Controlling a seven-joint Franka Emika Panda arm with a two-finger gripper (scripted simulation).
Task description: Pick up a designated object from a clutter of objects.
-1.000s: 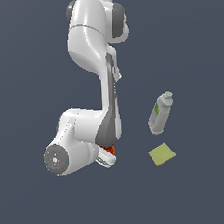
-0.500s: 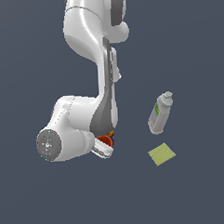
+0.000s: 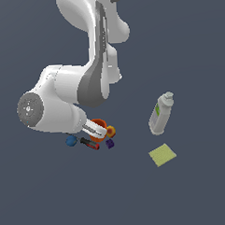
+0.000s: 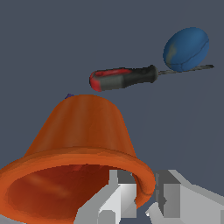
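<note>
The orange-red cup (image 4: pixel 78 153) is held above a plain dark grey tabletop (image 3: pixel 190 49), its rim pinched between the gripper (image 4: pixel 146 197) fingers — one inside, one outside. Only the wrist view shows that grip; the exterior view alone takes in the yellow-orange ball (image 3: pixel 111 131), white bottle (image 3: pixel 161 114) and yellow-green pad (image 3: pixel 162 154). Beside the cup: screwdriver (image 4: pixel 124 77), blue ball (image 4: pixel 186 49). The arm has risen since a second ago.
</note>
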